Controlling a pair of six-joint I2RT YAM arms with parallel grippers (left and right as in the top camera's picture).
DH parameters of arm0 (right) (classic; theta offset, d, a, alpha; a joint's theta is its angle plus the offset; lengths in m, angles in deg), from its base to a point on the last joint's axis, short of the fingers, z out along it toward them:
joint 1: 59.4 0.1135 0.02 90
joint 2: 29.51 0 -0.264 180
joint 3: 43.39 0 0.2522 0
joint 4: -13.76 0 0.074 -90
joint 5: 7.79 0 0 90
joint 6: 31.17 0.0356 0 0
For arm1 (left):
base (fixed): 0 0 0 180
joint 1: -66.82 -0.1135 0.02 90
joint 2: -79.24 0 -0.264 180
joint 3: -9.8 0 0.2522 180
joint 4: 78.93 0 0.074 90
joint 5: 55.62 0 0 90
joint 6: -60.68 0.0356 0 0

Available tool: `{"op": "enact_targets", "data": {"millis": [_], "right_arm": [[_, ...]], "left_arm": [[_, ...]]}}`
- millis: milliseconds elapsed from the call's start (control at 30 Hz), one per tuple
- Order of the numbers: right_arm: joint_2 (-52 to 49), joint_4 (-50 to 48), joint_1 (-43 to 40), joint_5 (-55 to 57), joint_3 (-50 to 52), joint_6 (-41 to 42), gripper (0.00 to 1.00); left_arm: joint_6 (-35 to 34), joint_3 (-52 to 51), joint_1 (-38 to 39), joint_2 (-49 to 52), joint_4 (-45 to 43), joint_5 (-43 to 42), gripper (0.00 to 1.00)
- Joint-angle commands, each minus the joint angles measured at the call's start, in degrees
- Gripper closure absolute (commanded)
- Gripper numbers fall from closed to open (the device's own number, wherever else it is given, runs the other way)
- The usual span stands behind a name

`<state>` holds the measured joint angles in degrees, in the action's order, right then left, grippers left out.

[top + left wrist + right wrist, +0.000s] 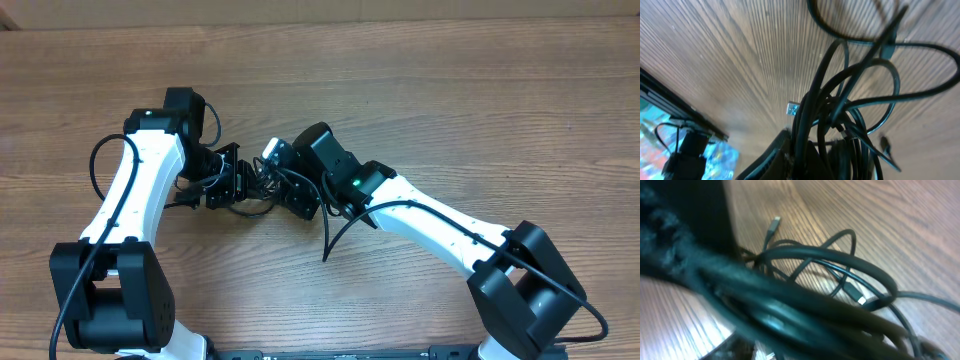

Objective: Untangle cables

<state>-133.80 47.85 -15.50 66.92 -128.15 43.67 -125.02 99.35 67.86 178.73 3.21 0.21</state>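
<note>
The thin black cables (262, 185) are a tangled bunch of loops between my two grippers at the table's middle. My left gripper (232, 188) is shut on a bundle of strands; in the left wrist view the cables (840, 100) rise from its jaws (815, 162), and a silver-blue plug (792, 108) shows behind them. My right gripper (292, 198) is at the other side of the tangle, with a blurred bundle (790, 305) running across its jaws. In the right wrist view, one plug end (774, 224) hangs above the wood and a pale tip (860, 300) sits inside the loops.
The wooden table (480, 110) carries nothing else. A thicker black arm cable (340, 225) hangs from the right arm near the tangle, and another (97, 160) loops beside the left arm. The left wrist view shows the table's edge (680, 107) at its left.
</note>
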Motion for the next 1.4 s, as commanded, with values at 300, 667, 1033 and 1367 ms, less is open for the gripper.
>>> {"op": "enact_targets", "data": {"millis": [300, 667, 1033, 1367], "right_arm": [[-1.66, 3.39, -0.96, -3.48, -0.15, 1.75, 0.96], [13.73, 16.31, -10.88, -12.48, -1.14, 4.44, 0.96], [19.52, 20.22, -25.40, -22.05, -1.01, 4.42, 0.96], [19.30, 30.34, -25.64, -15.63, -0.96, 6.01, 0.61]], "left_arm": [[8.96, 0.87, -1.62, -0.39, 0.33, -9.64, 0.96], [6.69, 0.87, -10.38, -0.39, -3.72, 6.23, 0.96], [-2.27, 0.87, -15.65, -0.39, -8.55, -5.07, 0.96], [-2.14, 0.87, -15.47, -0.39, -22.16, -12.39, 0.96]]}}
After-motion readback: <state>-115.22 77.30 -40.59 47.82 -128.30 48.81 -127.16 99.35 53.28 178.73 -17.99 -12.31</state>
